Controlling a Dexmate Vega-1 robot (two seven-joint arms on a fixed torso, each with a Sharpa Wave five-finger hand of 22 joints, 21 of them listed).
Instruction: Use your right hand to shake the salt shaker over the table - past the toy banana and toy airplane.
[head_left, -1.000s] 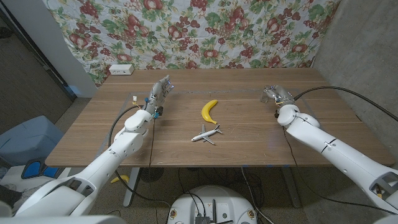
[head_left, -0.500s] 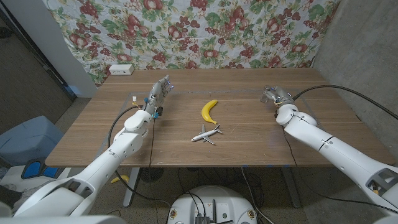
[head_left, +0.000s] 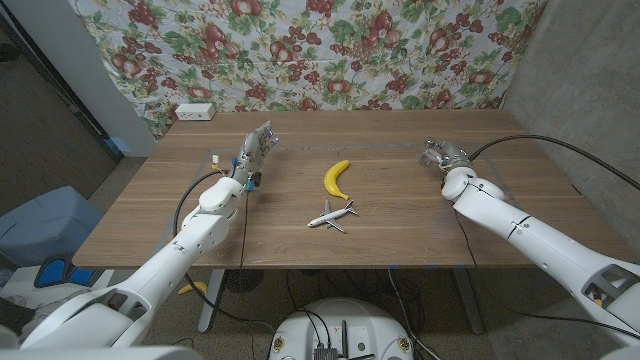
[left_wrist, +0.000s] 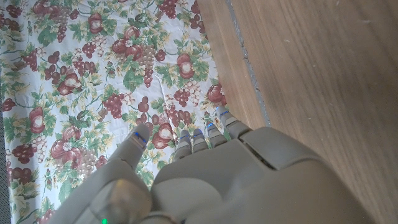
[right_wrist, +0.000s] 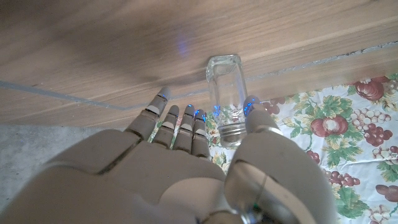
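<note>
A clear glass salt shaker with a silver metal cap (right_wrist: 225, 99) is seen standing upright on the brown wooden table (head_left: 400, 215), on the robot's right side near the far edge. In the right wrist view the shaker is framed between the thumb and the fingers (right_wrist: 180, 121) of the grey right hand (head_left: 441, 154); the thumb tip lies just beside the cap on one side and the fingertips lie just beside the glass body on the other. Whether the shaker is actually touched or gripped cannot be told, as a thin gap may remain. In the head view the shaker itself is too small to be made out at the right hand.

A yellow curved toy banana (head_left: 336, 178) is noted near the table's middle. A small white toy airplane (head_left: 331, 215) is placed just in front of it, closer to the robot, apart from the banana. Both are well apart from the right hand.

The grey left hand (head_left: 255, 148) is held over the table's left part, toward the far side, with fingers (left_wrist: 194, 138) extended, close together, and nothing held. A white rectangular box (head_left: 194, 112) is seen at the far left corner. A floral fruit-print cloth (head_left: 300, 50) hangs behind the table.
</note>
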